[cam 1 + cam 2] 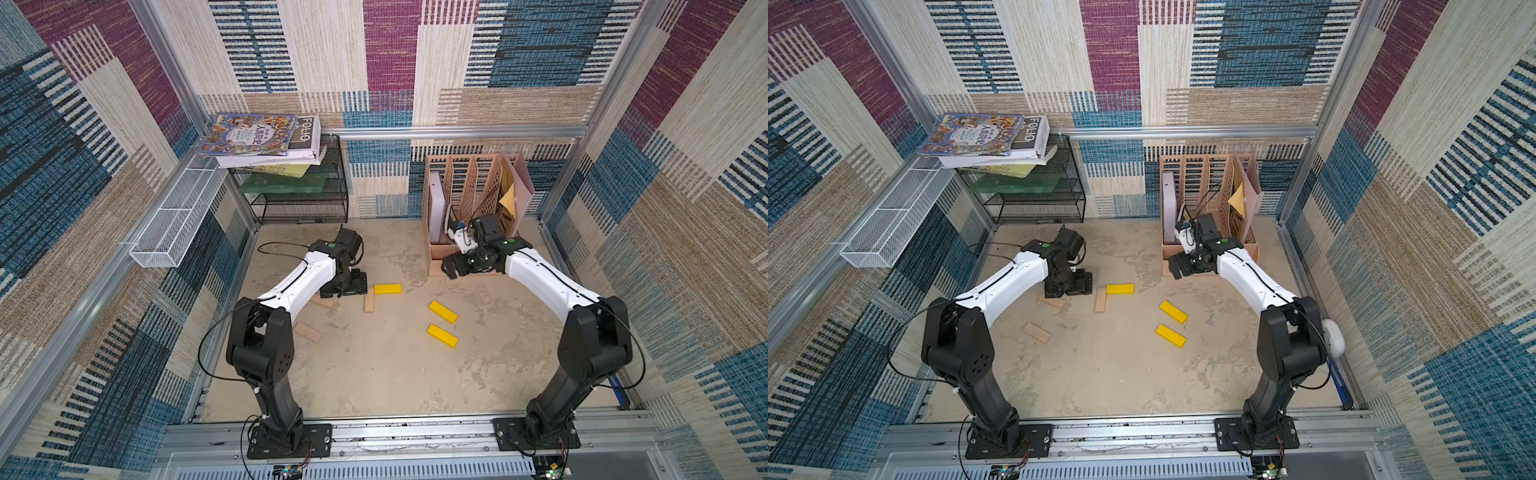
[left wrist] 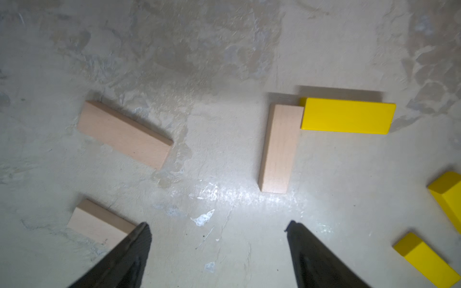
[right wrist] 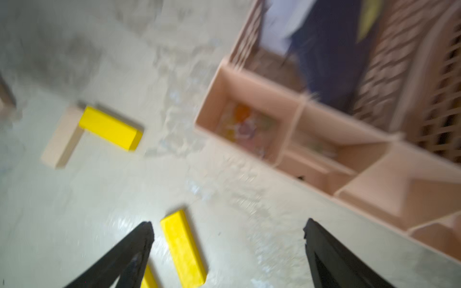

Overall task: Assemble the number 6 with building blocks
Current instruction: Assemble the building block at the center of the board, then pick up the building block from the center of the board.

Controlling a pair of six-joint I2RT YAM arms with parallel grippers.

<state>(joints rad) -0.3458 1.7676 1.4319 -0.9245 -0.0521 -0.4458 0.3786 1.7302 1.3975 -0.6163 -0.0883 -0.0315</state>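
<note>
We're only starting the 6, pale flat wooden bar (image 2: 279, 147) lying at centre touching bright yellow flat bar (image 2: 346, 116), left gripper (image 2: 217, 224) & right gripper (image 3: 228, 222) both gaping wide, empty, so next we're prob. needing the nearby loose wooden bar (image 2: 124, 134) grabbed.

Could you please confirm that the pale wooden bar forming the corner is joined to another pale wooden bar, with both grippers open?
No: the left wrist view shows that pale wooden bar joined to a yellow bar. The left gripper and right gripper are open.

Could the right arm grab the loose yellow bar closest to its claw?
Probably yes: the open, empty right gripper has nothing between it and the flat yellow rectangular bar.
</note>
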